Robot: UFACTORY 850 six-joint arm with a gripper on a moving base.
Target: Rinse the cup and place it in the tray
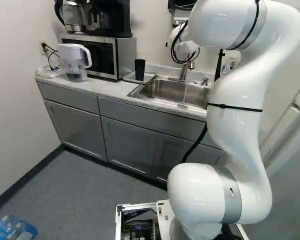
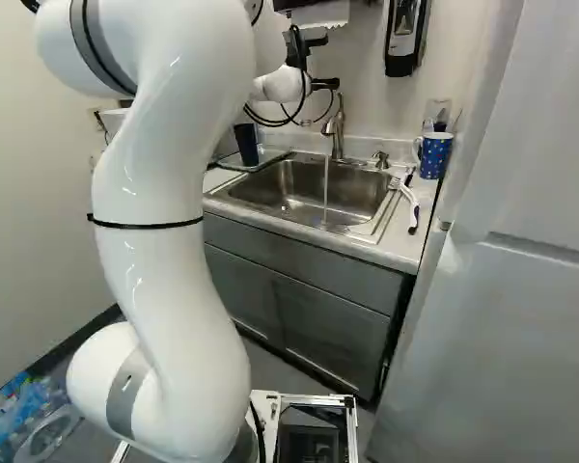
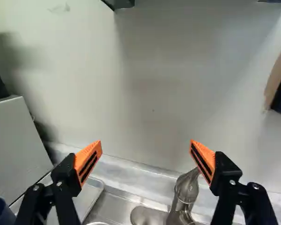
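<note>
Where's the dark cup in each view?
Left base view: upper middle, dark cup just right of the microwave.
Right base view: upper left of centre, between arm and sink.
Wrist view: cut off, outside the gripper, on the microwave side.
Shared landmark: faucet.

Wall (image 1: 15,100) is white, floor (image 1: 85,185) gray, baseboard (image 1: 26,178) black; gray cabinets (image 1: 75,125) stand under pale countertop (image 1: 107,89), microwave (image 1: 126,55) on top.

My white arm (image 1: 236,120) rises in bends from its lowest joint and reaches ahead to my wrist (image 2: 282,85); my end effector (image 2: 326,85) is open, its two orange-padded fingers (image 3: 88,162) spread well apart.
</note>
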